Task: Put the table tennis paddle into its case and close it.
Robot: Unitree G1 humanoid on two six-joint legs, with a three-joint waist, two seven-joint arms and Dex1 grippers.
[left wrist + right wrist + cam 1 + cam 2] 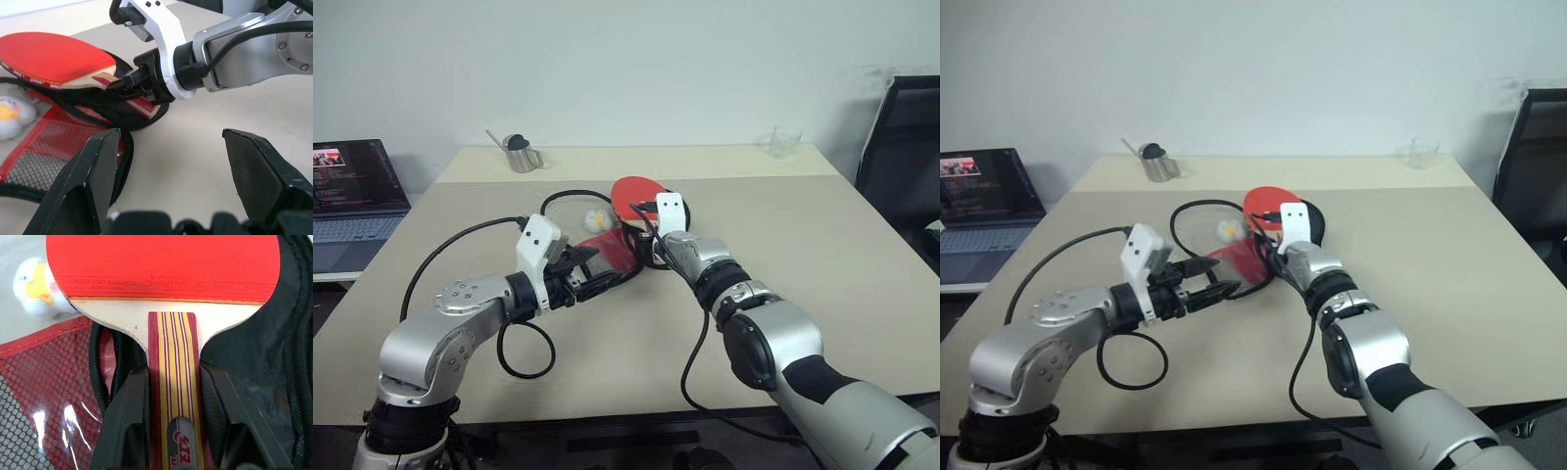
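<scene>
Right gripper (171,431) clamps its two black fingers (128,421) on the striped handle of the table tennis paddle (161,264), whose red blade lies over the open black lining of the case (254,377), near the table's (822,255) centre. Left gripper (166,181) holds nothing, its fingers spread wide at about eight o'clock from the case, near the red mesh flap. Risk as I judge it: the soft case may slide or bunch as the paddle pushes in, since nothing pins it, and the flap or plush keychain (596,219) at ten o'clock could snag the zip. Blade sits on top, not yet inside; the handle looks half out.
</scene>
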